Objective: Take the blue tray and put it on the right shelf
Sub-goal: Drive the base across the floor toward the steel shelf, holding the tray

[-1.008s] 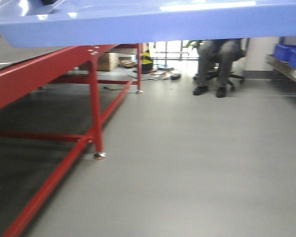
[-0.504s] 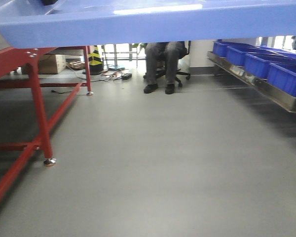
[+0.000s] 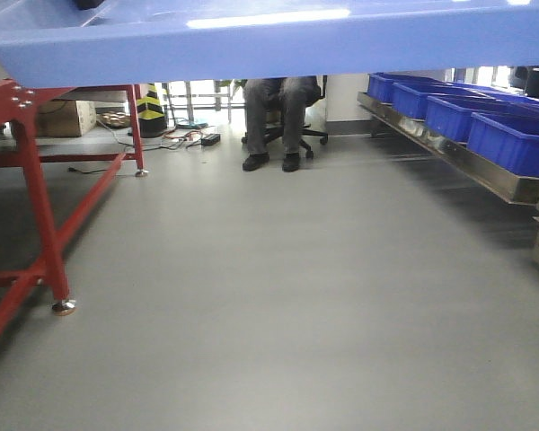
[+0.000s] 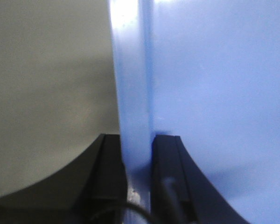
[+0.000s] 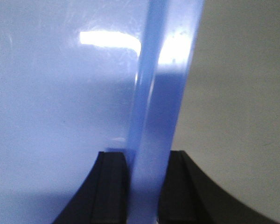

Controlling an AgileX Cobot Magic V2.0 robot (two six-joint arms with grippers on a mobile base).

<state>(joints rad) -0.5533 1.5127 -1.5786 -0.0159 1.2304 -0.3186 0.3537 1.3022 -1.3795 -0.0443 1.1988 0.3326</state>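
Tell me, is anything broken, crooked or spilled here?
Nothing broken or spilled. The blue tray looks level, with the left gripper and right gripper each shut on its rim. The blue bins stand in a neat row on the right shelf. Only untidy bit: loose cables near the striped cone.

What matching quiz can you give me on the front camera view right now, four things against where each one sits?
Things:
1. blue tray
2. red table frame
3. dark blue bins
4. seated person

Places:
A. on the right shelf
B. across the top edge of the view
C. centre background
D. left side

Pairs: 1-B; 2-D; 3-A; 4-C
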